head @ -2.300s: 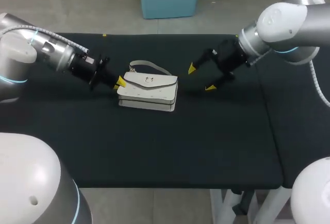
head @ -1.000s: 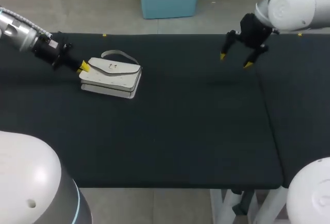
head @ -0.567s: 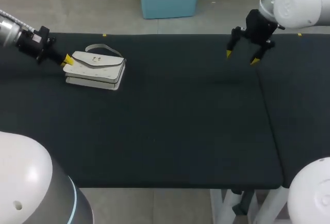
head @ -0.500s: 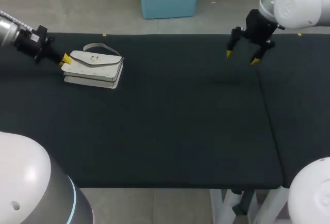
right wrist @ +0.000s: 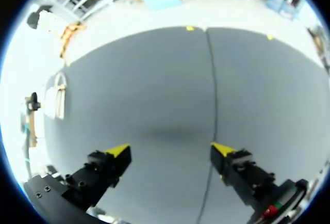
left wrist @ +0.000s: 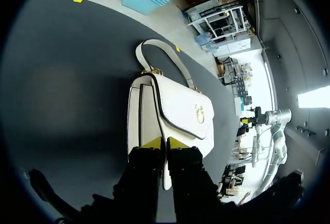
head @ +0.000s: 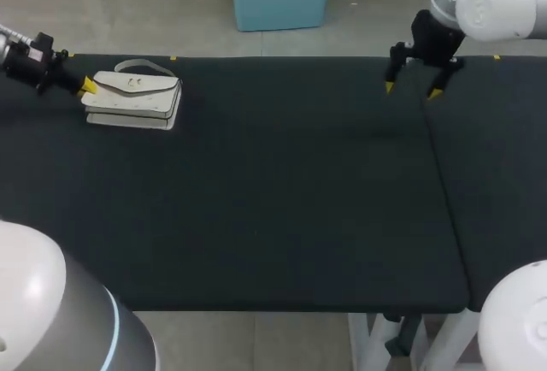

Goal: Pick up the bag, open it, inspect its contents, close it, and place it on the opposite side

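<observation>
White leather flap handbag [head: 132, 102] with short strap: lies at the black table's [head: 282, 200] far left corner, end edge pinched between the left gripper's [left wrist: 165, 142] fingers [left wrist: 152, 142]. Right gripper [head: 412, 90]: fingers spread, empty, near the far edge.

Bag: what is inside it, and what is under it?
Under the bag is the black table. Its flap is closed, so the contents are hidden. The left hand pinches its end.

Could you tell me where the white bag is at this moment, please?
In the head view the bag lies at the far-left corner of the table, its end pinched in the left hand.
</observation>
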You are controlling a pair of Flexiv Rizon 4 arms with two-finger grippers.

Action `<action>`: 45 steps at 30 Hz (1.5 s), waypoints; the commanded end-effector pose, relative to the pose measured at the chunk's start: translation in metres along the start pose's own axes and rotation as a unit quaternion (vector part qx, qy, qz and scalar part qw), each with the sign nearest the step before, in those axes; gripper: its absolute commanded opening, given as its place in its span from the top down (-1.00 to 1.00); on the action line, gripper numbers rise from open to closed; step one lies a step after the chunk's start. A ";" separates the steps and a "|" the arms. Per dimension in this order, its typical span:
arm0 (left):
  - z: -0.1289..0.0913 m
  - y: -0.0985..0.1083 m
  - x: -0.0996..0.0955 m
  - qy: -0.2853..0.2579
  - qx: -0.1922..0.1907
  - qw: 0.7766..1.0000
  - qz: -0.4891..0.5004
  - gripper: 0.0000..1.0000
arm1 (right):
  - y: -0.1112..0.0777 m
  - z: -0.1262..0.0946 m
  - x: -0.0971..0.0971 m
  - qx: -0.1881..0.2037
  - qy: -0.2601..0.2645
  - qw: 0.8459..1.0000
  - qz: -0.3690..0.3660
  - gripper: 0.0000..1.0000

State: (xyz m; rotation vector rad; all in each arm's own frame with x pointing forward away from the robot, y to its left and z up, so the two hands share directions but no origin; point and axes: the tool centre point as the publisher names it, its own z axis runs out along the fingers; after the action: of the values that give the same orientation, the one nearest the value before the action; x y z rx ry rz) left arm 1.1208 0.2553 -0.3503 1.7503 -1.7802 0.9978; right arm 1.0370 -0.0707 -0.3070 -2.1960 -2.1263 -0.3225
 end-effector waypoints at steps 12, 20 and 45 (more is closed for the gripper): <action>-0.026 -0.034 -0.037 0.047 -0.080 0.996 -0.005 1.00 | 0.005 -0.016 -0.016 0.007 -0.031 0.999 0.013 -1.00; -0.031 -0.036 -0.038 0.046 -0.099 0.994 0.001 0.36 | 0.006 -0.016 -0.017 0.008 -0.032 0.999 0.017 -1.00; -0.090 0.049 0.040 -0.153 -0.091 0.981 -0.080 -1.00 | -0.009 -0.027 -0.019 -0.012 -0.043 0.999 0.015 -1.00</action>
State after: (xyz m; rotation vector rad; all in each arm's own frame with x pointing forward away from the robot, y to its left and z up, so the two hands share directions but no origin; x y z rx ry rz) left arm 1.0590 0.2980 -0.2920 1.8741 -1.7042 0.6743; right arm 1.0331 -0.0965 -0.2868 -2.2772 -2.1330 -0.2468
